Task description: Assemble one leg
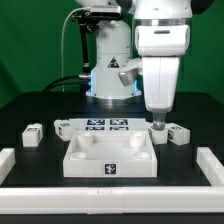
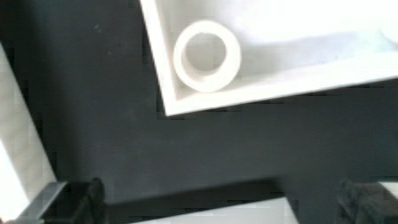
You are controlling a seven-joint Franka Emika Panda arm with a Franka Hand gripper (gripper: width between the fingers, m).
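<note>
My gripper [image 1: 157, 120] hangs at the exterior view's right, raised near the right front corner of the large white tray [image 1: 110, 158]. It is open. In the wrist view its dark fingers [image 2: 71, 200] stand wide apart at the frame edge around my gripper [image 2: 217, 198]. A pale white surface [image 2: 214, 216] lies between them, the end of the right rail, mostly cut off. A small white leg [image 1: 179, 133] with a tag lies just right of the gripper. Another leg [image 1: 33, 135] lies at the far left. The wrist view shows a tray corner with a round socket [image 2: 208, 57].
The marker board [image 1: 105, 125] lies behind the tray. A further small white block [image 1: 62, 128] sits by its left end. White rails [image 1: 211, 166] border the table on the left, right and front; two show in the wrist view [image 2: 15, 130]. The robot base stands behind.
</note>
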